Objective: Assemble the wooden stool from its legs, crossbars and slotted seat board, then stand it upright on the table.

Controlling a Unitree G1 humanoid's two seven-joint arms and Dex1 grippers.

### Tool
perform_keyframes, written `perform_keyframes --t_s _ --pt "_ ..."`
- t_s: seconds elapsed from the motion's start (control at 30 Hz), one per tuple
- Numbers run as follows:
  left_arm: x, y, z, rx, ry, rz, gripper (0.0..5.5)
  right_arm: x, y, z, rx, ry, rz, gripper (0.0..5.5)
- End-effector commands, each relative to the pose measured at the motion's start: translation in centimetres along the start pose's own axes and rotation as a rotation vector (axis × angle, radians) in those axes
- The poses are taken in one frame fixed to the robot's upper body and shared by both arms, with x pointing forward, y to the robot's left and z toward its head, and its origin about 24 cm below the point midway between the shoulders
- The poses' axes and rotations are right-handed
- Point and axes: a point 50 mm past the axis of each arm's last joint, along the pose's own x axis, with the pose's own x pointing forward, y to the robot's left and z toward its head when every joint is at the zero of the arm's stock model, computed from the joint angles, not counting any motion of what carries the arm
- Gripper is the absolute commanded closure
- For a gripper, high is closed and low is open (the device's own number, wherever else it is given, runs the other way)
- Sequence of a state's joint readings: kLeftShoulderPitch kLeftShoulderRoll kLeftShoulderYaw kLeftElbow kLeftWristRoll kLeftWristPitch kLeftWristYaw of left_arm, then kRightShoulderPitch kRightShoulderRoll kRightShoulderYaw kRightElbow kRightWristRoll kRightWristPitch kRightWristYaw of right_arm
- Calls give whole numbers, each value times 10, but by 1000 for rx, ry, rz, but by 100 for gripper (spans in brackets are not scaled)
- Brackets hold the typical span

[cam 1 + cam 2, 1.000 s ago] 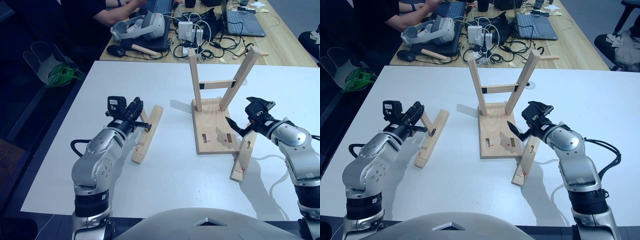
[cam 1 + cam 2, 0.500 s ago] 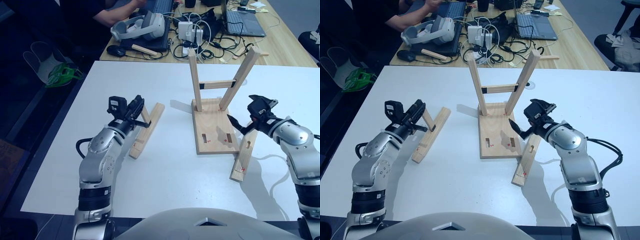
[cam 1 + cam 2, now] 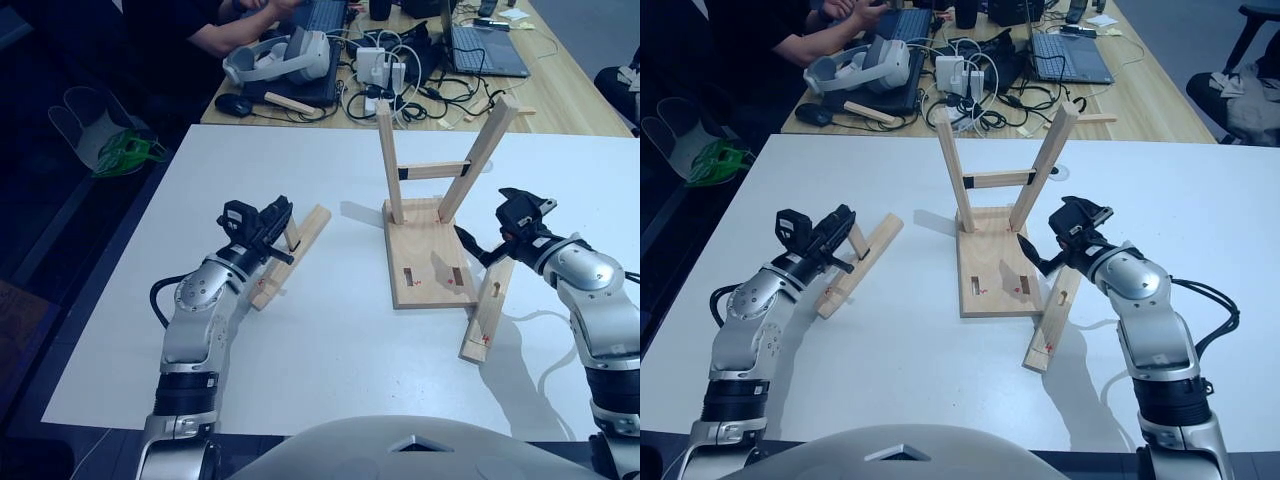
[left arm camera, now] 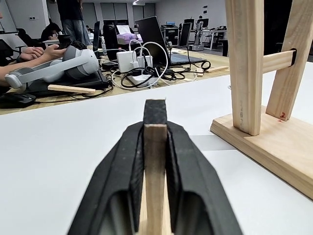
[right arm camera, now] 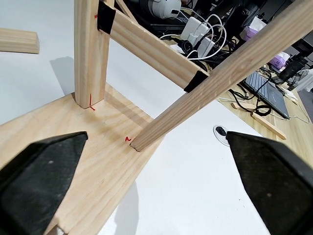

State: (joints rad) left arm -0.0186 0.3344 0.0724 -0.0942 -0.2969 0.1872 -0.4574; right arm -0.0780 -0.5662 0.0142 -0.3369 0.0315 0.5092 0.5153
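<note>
One white worktop [image 3: 330, 350] carries all the stool parts: one seat board, four legs and two crossbars.

The flat pale wooden seat board [image 3: 425, 255] lies in the middle of the worktop. Two square pale wooden legs stand in its far half, the left upright leg [image 3: 388, 160] nearly vertical and the right upright leg [image 3: 480, 155] leaning outward. A short crossbar with black ends [image 3: 435, 170] joins them partway up. Small red marks sit at the foot of each of these legs. In the near half of the board two narrow slots are open with nothing in them.

The third pale wooden leg [image 3: 300, 240] lies on the left of the worktop, well apart from the board, with a thin pale crossbar [image 4: 154, 161] standing out of it. The left gripper [image 3: 275, 225] is clamped on this crossbar, one black finger pressed to each side of it.

The fourth pale wooden leg [image 3: 483, 318] lies loose on the worktop, its middle by the board's near right corner, its far end angled away to the right, with a slot hole cut in it and a red mark near its near end.

The right gripper [image 3: 495, 225] hangs just above the board's right edge, near the foot of the leaning leg, its fingers spread wide with nothing between them.
</note>
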Motion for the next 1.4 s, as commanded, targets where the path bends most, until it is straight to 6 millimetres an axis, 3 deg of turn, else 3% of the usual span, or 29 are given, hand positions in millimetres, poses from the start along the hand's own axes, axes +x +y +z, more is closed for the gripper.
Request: perform_keyframes --t_s 0.03,0.17,0.27,0.33,0.4,0.43,0.5,0.57,0.83,0.93,1.03,1.1,1.2,1.3,1.4 --pt "8 2 28 12 -96 -3 419 0 -1 -1 12 -4 -17 10" --pt "22 2 84 69 -249 -26 372 1 -1 -2 26 -5 -29 10" --pt "39 4 150 112 -397 -29 372 2 0 -3 35 -5 -38 10" --pt "53 10 163 90 -353 -36 372 3 0 -3 39 -7 -41 10" --pt "66 13 136 24 -189 -48 372 5 1 -1 42 -13 -43 10" --pt "69 13 110 -16 -85 -46 372 6 1 -1 42 -17 -44 10" --pt "62 5 51 -70 99 -36 372 7 0 2 40 -25 -42 10" --pt "52 -1 23 -132 146 5 372 7 -1 2 42 -26 -44 10" --pt "56 -3 30 -140 86 19 454 7 -1 0 45 -13 -51 10" --pt "60 -4 82 -186 -101 18 454 7 -2 0 46 -15 -57 10" --pt "55 19 133 -178 -248 160 454 5 -3 -2 52 -11 -64 10" --pt "42 44 127 -52 -109 343 454 4 -3 -2 57 -9 -67 10" --pt "22 51 85 9 167 382 454 5 -2 -3 64 -10 -72 10" --pt "16 21 53 -10 322 207 454 6 -1 -3 70 -12 -72 10" --pt "21 -34 54 -22 327 -95 454 6 -2 -4 80 -13 -76 10"
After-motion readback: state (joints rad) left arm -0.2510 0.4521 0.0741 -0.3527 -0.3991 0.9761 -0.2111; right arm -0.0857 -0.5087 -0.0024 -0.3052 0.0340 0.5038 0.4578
